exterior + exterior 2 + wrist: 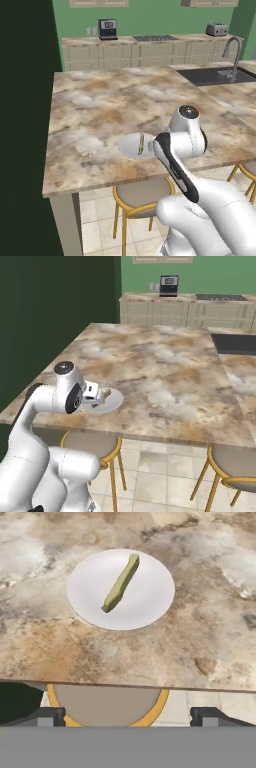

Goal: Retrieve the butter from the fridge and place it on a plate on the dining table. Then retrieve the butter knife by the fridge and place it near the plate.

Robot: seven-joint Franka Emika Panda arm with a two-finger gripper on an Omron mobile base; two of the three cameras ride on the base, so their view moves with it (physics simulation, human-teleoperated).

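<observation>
SITE: home kitchen | EVIDENCE: marbled dining table [100, 110] with gold-legged stools [95, 448] along its near edge | sink with faucet [231, 55] at its far right corner | rear counter [150, 50]: cooktop [154, 38], coffee machine [107, 29], toaster [216, 29] | green walls

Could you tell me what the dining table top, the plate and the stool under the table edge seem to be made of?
The dining table looks like polished stone: mottled beige-brown veining across a flat slab. The plate is plain matte white-grey, possibly ceramic; the look leaves it open. The stool has a gold, seemingly metal rim around a flat taupe seat.
</observation>
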